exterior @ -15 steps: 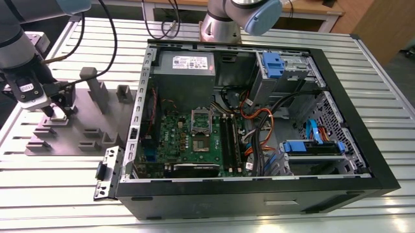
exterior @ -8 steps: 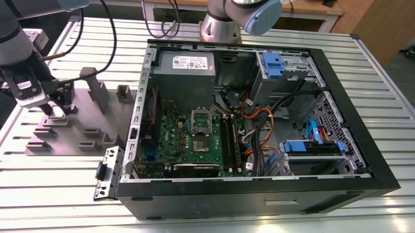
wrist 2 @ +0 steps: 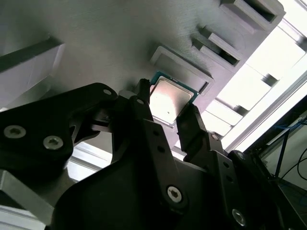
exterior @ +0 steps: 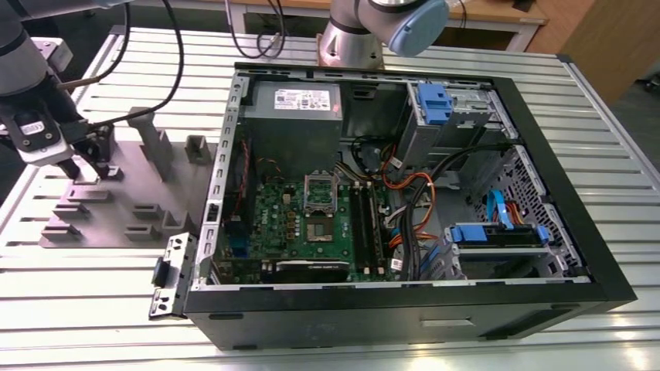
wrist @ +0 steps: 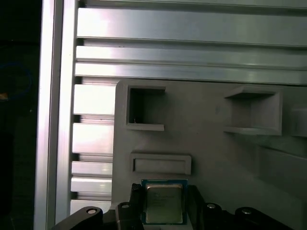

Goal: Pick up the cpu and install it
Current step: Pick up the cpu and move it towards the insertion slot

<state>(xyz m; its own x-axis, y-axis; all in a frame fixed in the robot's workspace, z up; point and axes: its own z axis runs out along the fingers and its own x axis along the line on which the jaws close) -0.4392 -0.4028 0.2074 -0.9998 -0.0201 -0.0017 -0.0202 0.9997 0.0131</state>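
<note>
1. The end effector [exterior: 91, 171] is hanging low over the grey plastic tray [exterior: 113, 224] at the exterior view's left, on the slatted metal desk [exterior: 103, 309].
2. In both wrist views its two black fingers [wrist 2: 144, 120] [wrist: 136, 203] are pressing against opposite edges of the cpu [wrist 2: 168, 100] [wrist: 164, 203], clamping the chip between them.
3. The cpu is lying flat with its silver-grey top facing up, just beside a shallow rectangular raised frame [wrist: 160, 164] of the tray.
4. The open computer case [exterior: 577, 255] is sitting on the desk, well apart from the end effector, towards the exterior view's right.
5. The green motherboard [exterior: 309, 224] is lying inside the case.
</note>
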